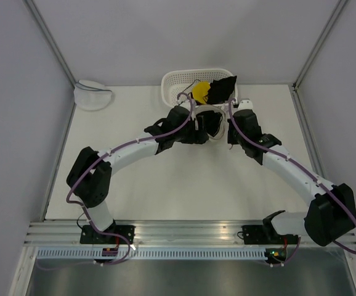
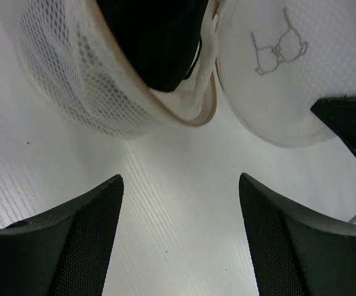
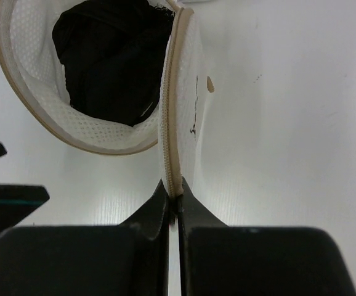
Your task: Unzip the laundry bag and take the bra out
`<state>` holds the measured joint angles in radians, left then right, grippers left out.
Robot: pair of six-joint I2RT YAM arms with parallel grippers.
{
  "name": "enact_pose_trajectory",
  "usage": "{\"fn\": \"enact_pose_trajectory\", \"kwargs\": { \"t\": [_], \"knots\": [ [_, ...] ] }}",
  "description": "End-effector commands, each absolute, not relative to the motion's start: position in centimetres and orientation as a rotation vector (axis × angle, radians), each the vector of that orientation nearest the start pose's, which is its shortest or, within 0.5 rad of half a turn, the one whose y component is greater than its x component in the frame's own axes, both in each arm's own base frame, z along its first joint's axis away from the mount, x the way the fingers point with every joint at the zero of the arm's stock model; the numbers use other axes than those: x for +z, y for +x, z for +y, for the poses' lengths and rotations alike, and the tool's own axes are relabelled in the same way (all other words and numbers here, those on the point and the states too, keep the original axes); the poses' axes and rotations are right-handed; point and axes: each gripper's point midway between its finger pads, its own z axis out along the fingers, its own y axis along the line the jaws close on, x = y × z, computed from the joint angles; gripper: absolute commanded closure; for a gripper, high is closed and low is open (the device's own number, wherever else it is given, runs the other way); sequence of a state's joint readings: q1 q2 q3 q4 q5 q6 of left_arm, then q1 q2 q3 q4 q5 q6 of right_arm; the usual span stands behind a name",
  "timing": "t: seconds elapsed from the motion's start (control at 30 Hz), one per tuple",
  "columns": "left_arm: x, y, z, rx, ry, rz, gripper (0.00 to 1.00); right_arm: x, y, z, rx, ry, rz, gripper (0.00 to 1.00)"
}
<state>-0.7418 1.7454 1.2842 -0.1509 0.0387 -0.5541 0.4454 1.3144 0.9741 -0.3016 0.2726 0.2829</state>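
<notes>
- Count: two grippers, i.e. left gripper (image 2: 179,185) and right gripper (image 3: 175,192), plus one bag (image 2: 73,80) and one bra (image 3: 110,55).
- left gripper: spread wide, nothing between the fingers, only bare table (image 2: 178,160) under the gap.
- right gripper: pinched tight on the tan zip edge of the flap (image 3: 187,123), with that edge standing upright straight ahead of the tips.
- bag: unzipped and lying open in two halves. Mesh cup just ahead-left of the left gripper, flap with a little bra drawing ahead-right of it.
- bra: bunched up black inside the cup, ahead-left of the right gripper's pinch. Not out yet.
- Beyond both grippers: one basket (image 1: 172,83) holding one yellow disc (image 1: 199,91) and one piece of black cloth (image 1: 222,89).
- One more pouch (image 1: 92,95) well off to the left of the left gripper.
- Hard to see: from above, bag mostly covered by the two grippers.
- bra cut off by the top edge in the left wrist view.
- Straps and zipper pull impossible to pick out.
- Can't tell what the black cloth is.
</notes>
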Motion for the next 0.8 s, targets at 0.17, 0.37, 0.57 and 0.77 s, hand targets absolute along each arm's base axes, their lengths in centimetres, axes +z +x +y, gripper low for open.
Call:
{"fn": "enact_pose_trajectory", "kwargs": {
  "t": [0.17, 0.37, 0.57, 0.77],
  "knots": [
    [17.8, 40.4, -33.8, -0.474, 0.182, 2.090, 0.16, 16.9, 34.1, 14.4, 0.213, -0.157, 2.213, 1.00],
    [15.1, 42.5, -32.0, -0.263, 0.161, 2.113, 0.14, 17.5, 33.2, 15.3, 0.288, -0.199, 2.205, 1.00],
    [13.6, 42.8, -31.6, -0.210, 0.177, 2.130, 0.59, 18.5, 32.8, 14.4, 0.259, -0.156, 2.192, 1.00],
    [14.9, 41.5, -30.5, -0.227, 0.167, 2.117, 0.98, 18.9, 32.9, 11.7, 0.115, 0.005, 2.203, 1.00]
  ]
}}
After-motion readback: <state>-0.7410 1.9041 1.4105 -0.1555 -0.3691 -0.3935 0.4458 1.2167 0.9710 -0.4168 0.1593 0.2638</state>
